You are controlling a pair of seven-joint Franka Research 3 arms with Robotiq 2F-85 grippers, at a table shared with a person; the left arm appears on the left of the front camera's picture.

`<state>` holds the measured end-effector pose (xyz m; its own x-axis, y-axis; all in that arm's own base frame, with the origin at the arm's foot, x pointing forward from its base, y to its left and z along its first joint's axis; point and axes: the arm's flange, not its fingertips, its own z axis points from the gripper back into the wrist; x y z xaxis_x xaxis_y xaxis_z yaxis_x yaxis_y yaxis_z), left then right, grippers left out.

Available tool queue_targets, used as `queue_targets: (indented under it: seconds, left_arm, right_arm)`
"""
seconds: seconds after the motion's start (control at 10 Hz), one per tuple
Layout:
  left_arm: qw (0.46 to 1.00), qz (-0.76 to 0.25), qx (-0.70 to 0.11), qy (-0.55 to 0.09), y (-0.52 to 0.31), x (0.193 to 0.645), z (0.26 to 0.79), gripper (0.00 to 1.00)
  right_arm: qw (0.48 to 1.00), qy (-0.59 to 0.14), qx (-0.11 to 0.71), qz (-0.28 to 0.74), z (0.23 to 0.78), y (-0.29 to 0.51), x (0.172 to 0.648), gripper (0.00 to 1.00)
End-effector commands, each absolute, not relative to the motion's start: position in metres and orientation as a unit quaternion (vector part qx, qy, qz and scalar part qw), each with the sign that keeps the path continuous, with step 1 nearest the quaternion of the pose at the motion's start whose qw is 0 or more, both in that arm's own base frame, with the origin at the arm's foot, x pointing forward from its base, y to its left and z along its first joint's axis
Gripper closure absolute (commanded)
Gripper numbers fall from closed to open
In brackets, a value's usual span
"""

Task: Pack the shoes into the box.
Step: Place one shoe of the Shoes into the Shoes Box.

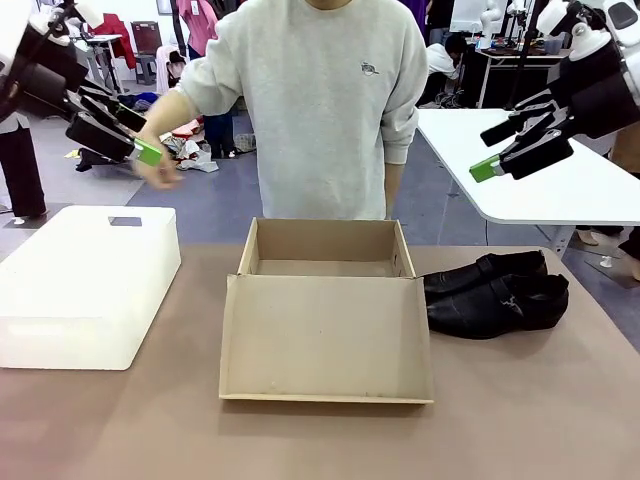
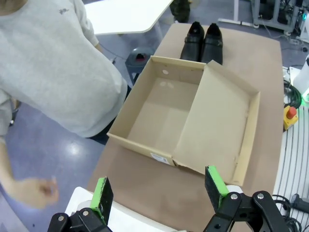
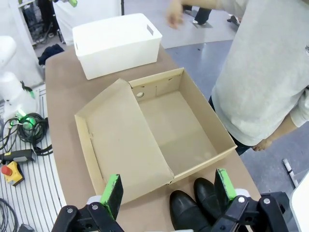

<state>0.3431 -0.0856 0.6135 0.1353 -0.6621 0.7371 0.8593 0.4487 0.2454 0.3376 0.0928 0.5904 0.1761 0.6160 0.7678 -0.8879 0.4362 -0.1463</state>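
Note:
The brown cardboard box (image 1: 325, 335) stands open in the middle of the table, its lid flap lying flat toward me and its inside bare. A pair of black shoes (image 1: 495, 295) lies side by side on the table just right of it. Both grippers hang high above the table with nothing in them. My left gripper (image 1: 142, 135) is up at the far left and open; its wrist view looks down on the box (image 2: 164, 111) and shoes (image 2: 203, 41). My right gripper (image 1: 488, 150) is up at the far right and open, above the shoes (image 3: 193, 208) and box (image 3: 178, 125).
A white plastic bin (image 1: 85, 285) stands at the table's left. A person in a grey sweatshirt (image 1: 320, 110) stands right behind the box, one hand (image 1: 155, 170) out near my left gripper. Another white table (image 1: 560, 180) stands behind at the right.

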Motion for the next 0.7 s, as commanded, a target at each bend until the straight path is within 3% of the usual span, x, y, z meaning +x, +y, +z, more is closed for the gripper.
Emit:
queue_targets:
  seconds: [0.0, 0.6]
  left_arm:
    - [0.736, -0.522, -0.119, -0.413, -0.0858, 0.3419, 0.6118, 0.00]
    - [0.736, -0.522, -0.119, -0.413, -0.0858, 0.3419, 0.6118, 0.00]
  right_arm:
    - [0.744, -0.398, 0.168, 0.509, 0.5902, 0.0923, 0.3383, 0.00]
    - [0.750, -0.390, 0.139, 0.516, 0.5966, 0.0939, 0.3426, 0.00]
